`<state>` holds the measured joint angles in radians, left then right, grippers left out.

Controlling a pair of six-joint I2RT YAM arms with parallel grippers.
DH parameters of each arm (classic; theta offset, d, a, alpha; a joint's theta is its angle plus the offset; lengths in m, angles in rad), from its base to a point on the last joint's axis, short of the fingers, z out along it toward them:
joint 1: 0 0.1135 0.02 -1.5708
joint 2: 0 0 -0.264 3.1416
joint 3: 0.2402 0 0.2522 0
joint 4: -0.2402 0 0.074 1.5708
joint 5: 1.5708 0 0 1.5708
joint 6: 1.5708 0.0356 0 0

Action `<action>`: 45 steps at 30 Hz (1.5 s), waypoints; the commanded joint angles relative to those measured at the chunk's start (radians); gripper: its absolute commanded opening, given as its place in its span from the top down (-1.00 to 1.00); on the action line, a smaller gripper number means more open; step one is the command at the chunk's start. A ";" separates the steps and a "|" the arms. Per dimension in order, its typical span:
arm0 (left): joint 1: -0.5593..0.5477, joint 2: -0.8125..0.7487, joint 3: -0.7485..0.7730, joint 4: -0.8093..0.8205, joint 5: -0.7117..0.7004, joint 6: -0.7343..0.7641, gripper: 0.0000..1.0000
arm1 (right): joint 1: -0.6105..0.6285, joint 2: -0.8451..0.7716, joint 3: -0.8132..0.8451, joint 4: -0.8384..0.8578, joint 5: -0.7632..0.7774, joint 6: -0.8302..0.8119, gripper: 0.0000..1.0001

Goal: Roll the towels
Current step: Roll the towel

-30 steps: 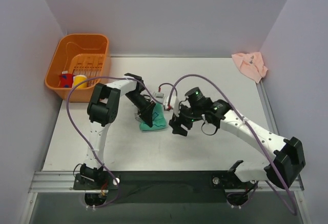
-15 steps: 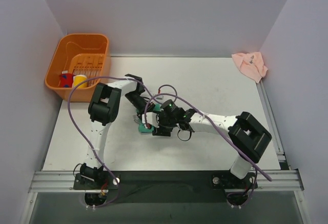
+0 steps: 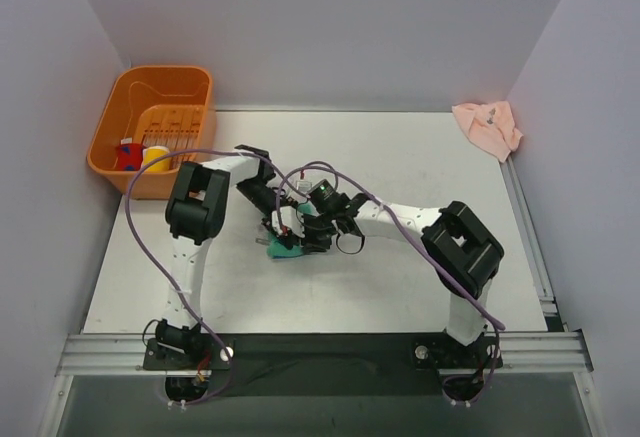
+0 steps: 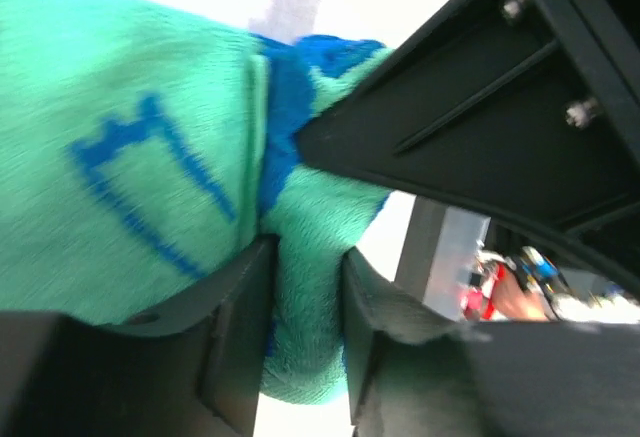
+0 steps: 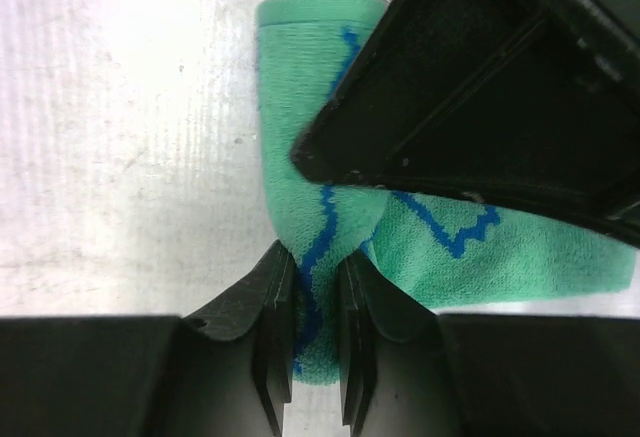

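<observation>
Quick update from the remote desk: a second ago my right arm was parked off to the right of the cloth with its fingers spread. Now it has swung in to the middle of the overhead frame and the right gripper (image 5: 313,262) is clamped down on a fold of the green-and-blue towel (image 5: 320,197). You can see the terry squeezed between the two pads in its wrist view. The left gripper (image 4: 305,277) hasn't really gone anywhere. It has a ridge of the same towel wedged between its fingers, touching both sides, so I'd call that a grasp too, though maybe a looser one. From above, the towel is just left of centre, mostly buried under both wrists, and it looks more bunched up than the flatter patch it was before. My read is that both hands now have cloth, so the actual rolling can start, but I can't say any roll has really formed yet. The pink towel (image 3: 487,127) sits crumpled in the upper right corner of the table (image 3: 400,277), well apart from everything, so that one's not started. Orange basket (image 3: 120,107) in the upper left isn't involved.
</observation>
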<state>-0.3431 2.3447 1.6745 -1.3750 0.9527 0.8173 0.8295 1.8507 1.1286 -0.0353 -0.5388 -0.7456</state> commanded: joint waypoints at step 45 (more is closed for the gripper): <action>-0.101 -1.059 -0.791 0.887 -0.333 0.103 -0.31 | -0.196 0.691 0.688 -0.911 -0.506 0.437 0.95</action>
<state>-0.3542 1.3090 0.9154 -0.4808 0.7204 0.7418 0.6262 2.4733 1.8065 -0.9005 -1.1805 -0.2909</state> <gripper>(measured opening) 0.651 0.190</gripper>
